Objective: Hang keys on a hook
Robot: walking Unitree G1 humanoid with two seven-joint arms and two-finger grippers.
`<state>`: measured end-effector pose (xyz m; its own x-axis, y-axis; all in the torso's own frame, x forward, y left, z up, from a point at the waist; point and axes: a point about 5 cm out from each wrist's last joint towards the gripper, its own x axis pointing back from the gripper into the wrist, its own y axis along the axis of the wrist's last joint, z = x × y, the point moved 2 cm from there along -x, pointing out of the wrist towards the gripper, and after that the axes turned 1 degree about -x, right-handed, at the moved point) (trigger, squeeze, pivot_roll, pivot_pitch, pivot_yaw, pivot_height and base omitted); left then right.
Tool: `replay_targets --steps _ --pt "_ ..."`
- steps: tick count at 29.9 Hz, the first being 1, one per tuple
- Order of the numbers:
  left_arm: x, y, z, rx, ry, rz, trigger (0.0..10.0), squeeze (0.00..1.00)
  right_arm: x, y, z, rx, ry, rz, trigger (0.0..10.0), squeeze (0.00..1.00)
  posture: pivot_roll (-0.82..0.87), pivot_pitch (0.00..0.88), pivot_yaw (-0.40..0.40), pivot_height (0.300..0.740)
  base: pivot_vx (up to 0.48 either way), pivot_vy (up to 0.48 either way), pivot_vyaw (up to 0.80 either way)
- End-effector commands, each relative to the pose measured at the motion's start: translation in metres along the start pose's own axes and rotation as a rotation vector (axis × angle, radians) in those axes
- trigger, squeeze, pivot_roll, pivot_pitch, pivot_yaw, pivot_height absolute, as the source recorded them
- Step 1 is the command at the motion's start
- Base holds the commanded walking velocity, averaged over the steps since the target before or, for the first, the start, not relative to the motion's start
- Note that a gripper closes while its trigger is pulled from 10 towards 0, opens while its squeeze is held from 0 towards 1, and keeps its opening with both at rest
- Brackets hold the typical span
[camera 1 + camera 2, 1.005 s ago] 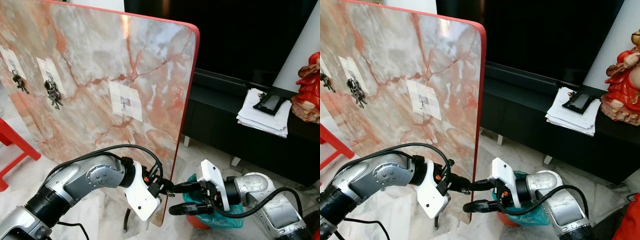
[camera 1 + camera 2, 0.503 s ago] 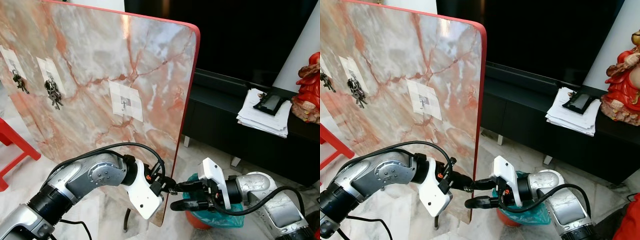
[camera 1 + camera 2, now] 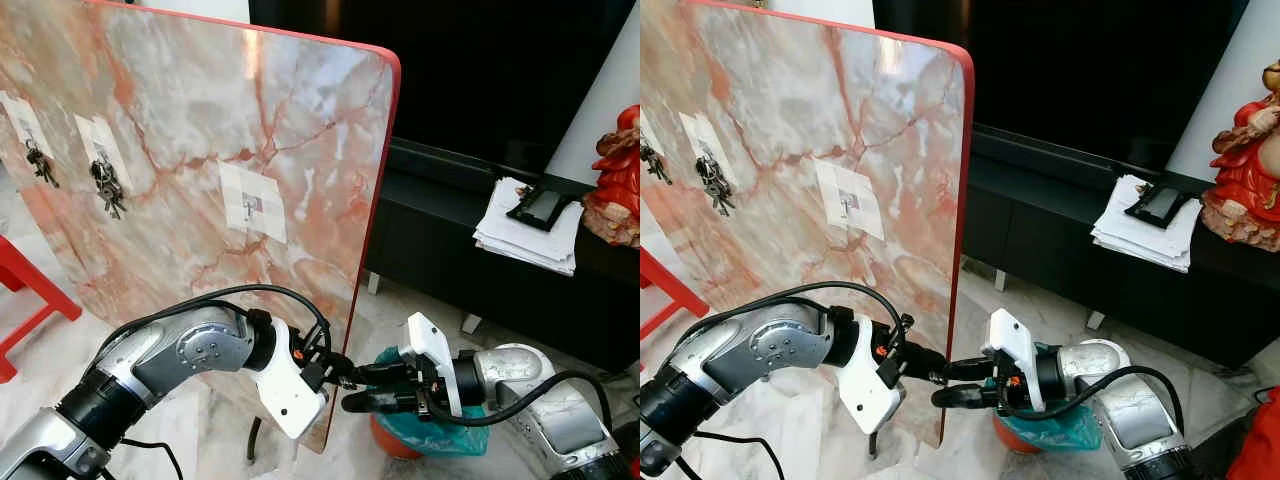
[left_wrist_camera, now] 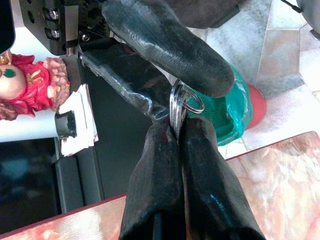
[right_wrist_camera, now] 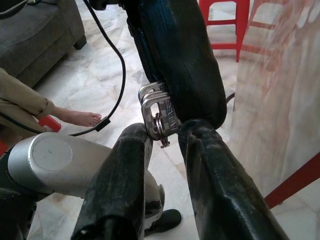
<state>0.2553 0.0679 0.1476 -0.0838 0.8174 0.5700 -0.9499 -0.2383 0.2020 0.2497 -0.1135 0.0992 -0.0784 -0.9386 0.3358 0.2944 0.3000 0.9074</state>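
Low beside the upright marble board (image 3: pixel 200 150), the left pincer (image 3: pixel 342 376) is clamping the keys (image 5: pixel 160 114) between closed fingers. The right pincer (image 3: pixel 368 390) is meeting it, fingers parted around the keys, seemingly not gripping. A green-bagged bin (image 3: pixel 440 435) is sitting below, its contents indiscernible.

1. Three white hook patches on the marble board (image 3: pixel 200 150): first (image 3: pixel 22 122), second (image 3: pixel 98 150), third (image 3: pixel 252 202)
2. Two hung key bunches: (image 3: pixel 38 165), (image 3: pixel 106 188)
3. One key bunch (image 5: pixel 161 116) between two grippers: left gripper (image 3: pixel 343 379), right gripper (image 3: pixel 358 388)
4. One paper stack (image 3: pixel 525 232) at 2 o'clock
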Motion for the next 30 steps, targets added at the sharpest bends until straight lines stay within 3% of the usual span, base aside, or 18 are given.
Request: replay_targets --steps 1,22,30 --pt "0.001 0.005 0.016 -0.061 0.063 -0.023 10.0 0.0 -0.003 0.006 -0.001 0.01 0.009 -0.009 0.0 0.0 0.01 0.003 -0.054 0.74 0.0 0.0 0.0" --pt "0.003 0.002 0.014 -0.068 0.057 -0.001 10.0 0.0 0.002 0.005 -0.002 0.015 0.002 0.003 0.0 0.0 0.02 0.006 -0.054 0.74 0.0 0.0 0.0" --pt "0.006 -0.011 0.003 -0.08 -0.011 0.091 10.0 0.0 0.005 0.006 -0.003 0.015 0.001 0.002 0.0 0.0 0.01 0.007 -0.054 0.74 0.0 0.0 0.0"
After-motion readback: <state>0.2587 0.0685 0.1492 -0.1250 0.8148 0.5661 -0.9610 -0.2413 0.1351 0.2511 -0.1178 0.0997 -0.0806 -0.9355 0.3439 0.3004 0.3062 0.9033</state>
